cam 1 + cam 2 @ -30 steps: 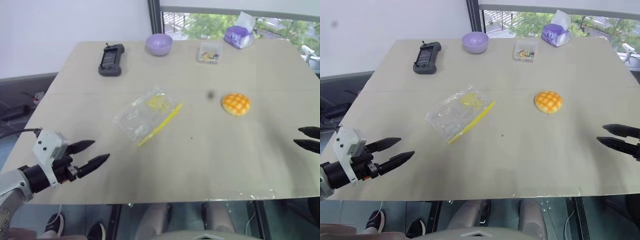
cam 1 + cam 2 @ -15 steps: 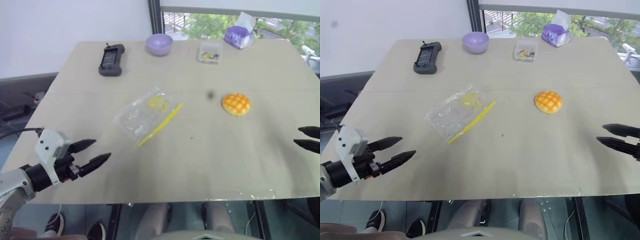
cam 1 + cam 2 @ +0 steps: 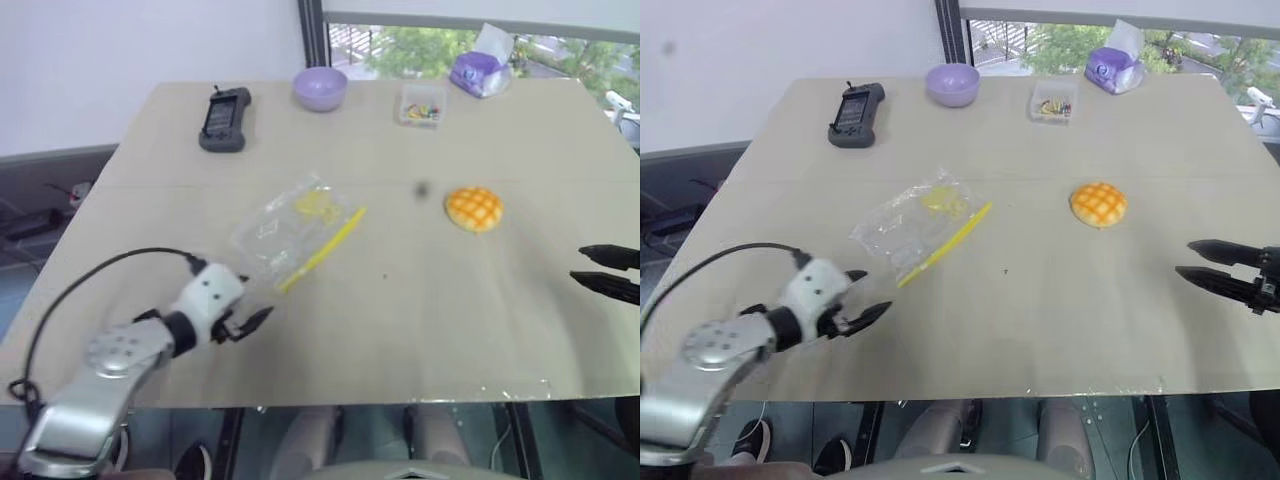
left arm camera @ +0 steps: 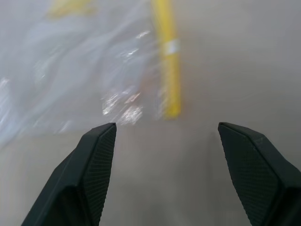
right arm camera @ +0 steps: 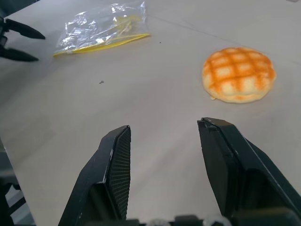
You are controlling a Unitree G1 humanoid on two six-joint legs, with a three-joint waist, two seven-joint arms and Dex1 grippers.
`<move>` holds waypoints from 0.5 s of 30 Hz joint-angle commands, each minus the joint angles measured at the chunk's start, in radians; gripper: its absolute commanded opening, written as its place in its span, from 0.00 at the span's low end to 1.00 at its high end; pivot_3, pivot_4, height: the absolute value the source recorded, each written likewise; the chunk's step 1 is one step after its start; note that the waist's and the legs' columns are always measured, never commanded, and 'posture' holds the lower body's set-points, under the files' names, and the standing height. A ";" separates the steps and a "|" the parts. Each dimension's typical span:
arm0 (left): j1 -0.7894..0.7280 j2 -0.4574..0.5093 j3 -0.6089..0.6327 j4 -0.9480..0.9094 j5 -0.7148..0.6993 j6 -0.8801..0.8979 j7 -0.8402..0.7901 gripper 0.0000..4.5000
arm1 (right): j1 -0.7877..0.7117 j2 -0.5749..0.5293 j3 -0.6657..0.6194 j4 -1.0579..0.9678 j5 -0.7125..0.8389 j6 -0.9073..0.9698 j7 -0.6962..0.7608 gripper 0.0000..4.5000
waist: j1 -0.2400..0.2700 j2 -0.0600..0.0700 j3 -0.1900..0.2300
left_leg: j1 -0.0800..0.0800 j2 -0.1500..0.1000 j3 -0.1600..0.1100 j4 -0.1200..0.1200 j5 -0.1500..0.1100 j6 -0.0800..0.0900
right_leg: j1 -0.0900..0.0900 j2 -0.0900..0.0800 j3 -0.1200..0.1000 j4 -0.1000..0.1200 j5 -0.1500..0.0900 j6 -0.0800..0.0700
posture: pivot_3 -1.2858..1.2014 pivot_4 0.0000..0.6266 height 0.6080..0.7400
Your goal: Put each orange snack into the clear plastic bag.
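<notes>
- Since a second ago, your left gripper (image 3: 243, 318) has swung in over the table (image 3: 420, 330) toward the clear plastic bag (image 3: 290, 232). Your right gripper (image 3: 1202, 265) has hardly moved.
- Your left gripper's fingers are spread wide and hold nothing. They sit just short of the bag's near corner. In the left wrist view, the end of the bag's yellow seal strip (image 4: 168, 61) lies right ahead, between the two fingers. I think that is why the hand came in this way: to pinch the bag by that edge.
- The bag lies flat on the table, near the middle and a bit to your left. Its mouth looks flat, so it will likely need lifting or opening before anything can go in.
- The orange snack (image 3: 473, 208) sits on the table to the right of the bag, well apart from it. It is not in the bag yet.
- Your right gripper hangs over the table's right side with its fingers apart and empty. It points toward the snack, which lies ahead of it, not touched.
- Far back sit a purple bowl (image 3: 320, 88), a black game controller (image 3: 223, 118), a small clear box (image 3: 421, 104) and a purple tissue pack (image 3: 480, 68). Leave those alone.
</notes>
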State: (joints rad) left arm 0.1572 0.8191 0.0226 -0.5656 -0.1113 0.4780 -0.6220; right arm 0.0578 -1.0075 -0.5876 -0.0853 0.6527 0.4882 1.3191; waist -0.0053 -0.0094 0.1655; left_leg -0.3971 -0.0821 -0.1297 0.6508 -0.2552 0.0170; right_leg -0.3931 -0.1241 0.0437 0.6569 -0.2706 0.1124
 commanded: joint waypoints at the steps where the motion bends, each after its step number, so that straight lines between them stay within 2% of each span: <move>1: -0.026 0.018 -0.001 0.051 0.109 -0.095 0.047 0.82 | -0.001 0.003 -0.021 -0.038 0.025 0.007 -0.012 0.54 | -0.001 0.000 0.000 | 0.000 0.000 0.000 0.000 0.000 0.000 | 0.000 0.000 0.000 0.000 0.000 0.000 | 0.52 0.24 1.00; 8: -0.052 0.068 0.028 0.269 0.239 -0.316 0.089 0.82 | 0.000 0.009 -0.013 -0.049 0.023 0.006 -0.040 0.54 | -0.001 0.001 -0.001 | 0.001 0.000 0.000 -0.001 0.000 0.000 | -0.001 0.000 0.000 0.001 0.000 0.000 | 0.52 0.24 1.00; 15: -0.224 0.034 -0.123 0.516 0.416 -0.578 0.147 0.82 | -0.021 0.001 -0.004 -0.049 0.028 0.010 -0.047 0.54 | 0.002 0.003 -0.002 | 0.002 0.000 0.000 0.000 0.000 0.000 | 0.001 0.000 -0.001 0.002 0.000 0.000 | 0.52 0.24 1.00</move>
State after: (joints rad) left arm -0.0545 0.8649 -0.0578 -0.1240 0.2432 -0.0580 -0.4952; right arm 0.0513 -0.9963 -0.5807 -0.1168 0.6677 0.5010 1.2762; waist -0.0033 -0.0060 0.1634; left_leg -0.3946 -0.0824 -0.1301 0.6505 -0.2551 0.0172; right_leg -0.3922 -0.1239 0.0432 0.6592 -0.2705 0.1128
